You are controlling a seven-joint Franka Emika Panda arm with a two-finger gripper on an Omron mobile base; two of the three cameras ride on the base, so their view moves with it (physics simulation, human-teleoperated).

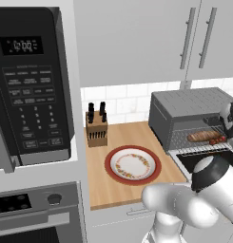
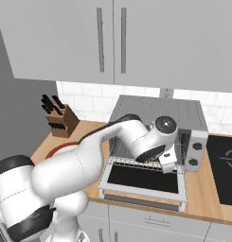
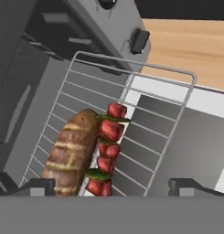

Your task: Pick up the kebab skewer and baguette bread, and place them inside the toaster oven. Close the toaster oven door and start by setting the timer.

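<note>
A: Where were the skewer (image 3: 105, 153) and the bread (image 3: 71, 153)?

B: I saw them side by side, touching, on the wire rack (image 3: 150, 132) inside the toaster oven (image 1: 187, 108). Its door (image 2: 142, 180) lay dropped open.

A: And your tool (image 3: 114, 186)?

B: I had it spread wide, holding nothing, just over the rack. The plate (image 1: 132, 165) sat bare on the surface (image 1: 103, 187), beside the knife block (image 1: 96, 126).

Grey cabinets (image 1: 137, 38) with long handles hang over a white tiled wall (image 1: 122, 102). The wooden countertop (image 1: 103, 185) carries a knife block (image 1: 96, 126) and a red-rimmed plate (image 1: 132, 165). A black microwave (image 1: 30, 85) sits left, a dark cooktop (image 2: 224, 170) right.
</note>
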